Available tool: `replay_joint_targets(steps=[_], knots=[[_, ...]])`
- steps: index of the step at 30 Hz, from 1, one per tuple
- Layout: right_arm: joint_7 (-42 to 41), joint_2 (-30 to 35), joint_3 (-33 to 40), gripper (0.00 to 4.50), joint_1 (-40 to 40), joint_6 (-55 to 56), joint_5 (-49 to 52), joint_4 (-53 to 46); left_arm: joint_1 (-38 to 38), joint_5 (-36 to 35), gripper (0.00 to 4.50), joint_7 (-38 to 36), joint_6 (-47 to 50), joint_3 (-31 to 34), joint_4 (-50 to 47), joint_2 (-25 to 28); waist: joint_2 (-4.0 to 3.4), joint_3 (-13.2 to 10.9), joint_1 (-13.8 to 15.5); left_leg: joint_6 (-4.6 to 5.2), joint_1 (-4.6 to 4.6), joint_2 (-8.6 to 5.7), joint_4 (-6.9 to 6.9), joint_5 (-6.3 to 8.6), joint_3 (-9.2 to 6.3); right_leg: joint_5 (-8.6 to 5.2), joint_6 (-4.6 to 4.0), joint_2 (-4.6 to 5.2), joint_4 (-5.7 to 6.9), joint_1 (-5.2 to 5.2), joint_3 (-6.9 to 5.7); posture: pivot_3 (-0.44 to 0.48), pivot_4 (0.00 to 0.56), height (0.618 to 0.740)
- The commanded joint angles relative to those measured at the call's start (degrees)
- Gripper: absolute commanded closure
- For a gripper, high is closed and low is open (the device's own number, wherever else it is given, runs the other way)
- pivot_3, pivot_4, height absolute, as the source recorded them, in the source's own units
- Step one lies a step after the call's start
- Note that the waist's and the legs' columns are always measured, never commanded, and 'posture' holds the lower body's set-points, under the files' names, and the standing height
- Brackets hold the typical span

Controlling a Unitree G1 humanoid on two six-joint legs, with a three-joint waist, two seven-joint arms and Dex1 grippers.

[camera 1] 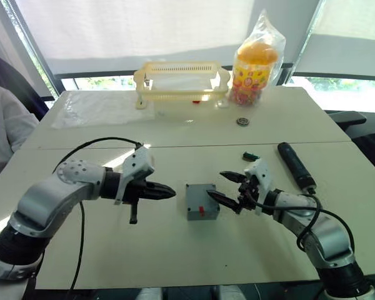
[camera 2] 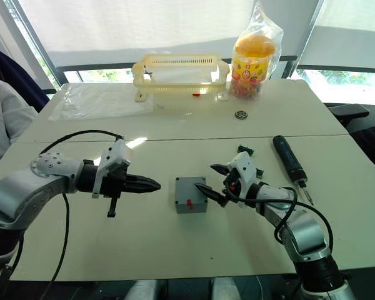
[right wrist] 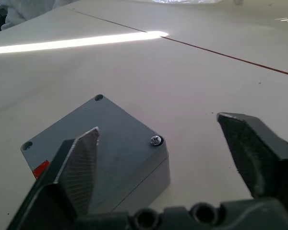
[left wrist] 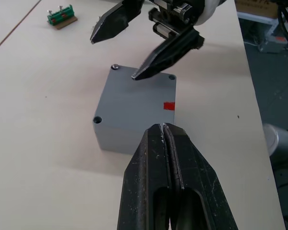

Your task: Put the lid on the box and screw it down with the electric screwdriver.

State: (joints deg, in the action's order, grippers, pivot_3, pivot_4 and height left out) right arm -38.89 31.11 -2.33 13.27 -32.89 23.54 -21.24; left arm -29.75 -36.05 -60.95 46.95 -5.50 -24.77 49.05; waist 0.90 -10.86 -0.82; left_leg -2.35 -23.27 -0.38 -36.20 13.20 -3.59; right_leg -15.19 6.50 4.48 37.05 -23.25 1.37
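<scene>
Nearest the robot, on the white table (camera 1: 175, 250), the left gripper (camera 1: 165, 193) points toward the box (camera 1: 201, 201) with its two black fingers pressed together and nothing between them, stopping short of the box's left side. The grey-blue box sits between the two grippers with the lid (right wrist: 103, 132) already on top of it, a red mark (camera 1: 201, 209) showing on the side that faces the robot. One screw (right wrist: 156, 140) sits in a corner of the lid (the left wrist view shows the other visible corner holes as dark and empty).

Opposite, the right gripper (camera 1: 228, 187) is spread wide and grasps nothing; its nearer finger (left wrist: 165, 51) reaches over the box's right edge with its tip just above the lid, while the other finger stays off the box. Whether the tip actually touches the lid cannot be told.

Just beyond the right gripper lies a small green part (camera 1: 249, 155), and to its right the electric screwdriver (camera 1: 294, 165) rests flat on the table, black and long, well apart from the box.

Farther back, a small round dark object (camera 1: 242, 121) lies on the second table. Behind it stand a yellow basket (camera 1: 182, 81) and a jar of sweets (camera 1: 255, 72) wrapped in a clear bag, with a clear plastic sheet (camera 1: 100, 107) spread to the left. A person's light sleeve (camera 1: 6, 125) shows at the far left edge.
</scene>
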Motion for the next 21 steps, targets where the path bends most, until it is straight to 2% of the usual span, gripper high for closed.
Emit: replay_joint_targets(steps=[1,4,6,9,11,14,17,19,21], knots=[[-0.3,2.5,5.4,0.05,0.3,-1.5,2.9,-4.4,-1.7,-2.1,4.50,0.1,0.3,2.5,-0.1,-0.6,0.00,0.0,0.0,0.00,0.00,0.00,0.00,0.00,0.00,0.00,0.00,0.00,0.00,0.00,0.00,0.000,0.150,0.740],[1.5,4.8,12.4,0.05,3.4,-7.7,8.1,-4.8,-3.7,-2.7,4.50,-0.2,-0.1,1.8,0.9,-2.2,0.01,0.0,0.2,0.00,0.00,0.00,-0.03,0.00,0.00,0.00,0.00,0.00,0.00,0.02,0.00,0.000,0.150,0.740],[1.9,8.7,17.1,0.05,6.4,-13.6,11.4,-3.4,-5.6,-1.6,4.50,-1.1,-1.6,-0.1,2.3,-3.6,0.00,0.0,0.2,0.00,-0.01,-0.01,-0.07,0.00,0.00,0.00,0.00,0.01,0.01,0.03,0.00,0.000,0.150,0.740],[-0.5,18.7,20.6,0.05,10.6,-20.9,12.2,1.9,-8.1,1.5,4.50,-3.2,-5.0,-3.9,4.7,-5.6,0.00,0.0,0.2,0.00,-0.02,-0.04,-0.07,0.00,0.01,0.00,0.00,0.03,0.00,0.03,0.01,0.000,0.150,0.740],[-3.5,26.7,20.4,0.05,13.0,-27.0,12.6,6.9,-9.3,3.9,4.50,-4.8,-7.7,-6.4,6.2,-6.5,-0.02,0.0,0.2,0.00,-0.02,-0.05,-0.04,0.00,0.03,0.00,0.00,0.03,-0.02,0.03,0.01,0.000,0.150,0.740],[-7.2,36.5,16.6,0.05,18.1,-37.6,13.3,16.1,-11.0,7.5,4.50,-7.4,-11.7,-9.4,8.6,-7.2,-0.02,0.0,0.1,0.01,-0.02,-0.04,-0.02,0.00,0.05,-0.01,-0.02,0.04,-0.05,0.01,0.01,0.000,0.150,0.740],[-13.6,43.8,7.8,0.05,21.8,-44.0,12.5,23.6,-13.3,10.0,4.50,-8.5,-13.7,-11.5,10.4,-8.5,-0.04,0.0,-0.2,0.02,-0.03,-0.02,-0.01,0.01,0.13,-0.05,-0.10,0.04,-0.05,-0.06,0.07,0.000,0.150,0.740],[-16.9,45.7,0.7,0.05,25.1,-45.5,10.3,28.4,-15.1,11.3,4.50,-8.5,-13.8,-12.0,11.7,-9.4,-0.04,0.0,-0.3,0.04,-0.02,0.00,-0.02,0.02,0.14,-0.10,-0.19,0.03,-0.06,-0.07,0.07,0.000,0.150,0.740],[-18.6,44.7,-5.9,0.05,30.0,-44.8,6.3,34.5,-16.3,12.7,4.50,-8.3,-14.5,-12.4,12.8,-10.3,-0.09,0.0,-0.5,0.05,-0.03,0.00,-0.03,0.02,0.17,-0.03,-0.05,0.02,-0.07,-0.08,0.09,0.000,0.150,0.740]])
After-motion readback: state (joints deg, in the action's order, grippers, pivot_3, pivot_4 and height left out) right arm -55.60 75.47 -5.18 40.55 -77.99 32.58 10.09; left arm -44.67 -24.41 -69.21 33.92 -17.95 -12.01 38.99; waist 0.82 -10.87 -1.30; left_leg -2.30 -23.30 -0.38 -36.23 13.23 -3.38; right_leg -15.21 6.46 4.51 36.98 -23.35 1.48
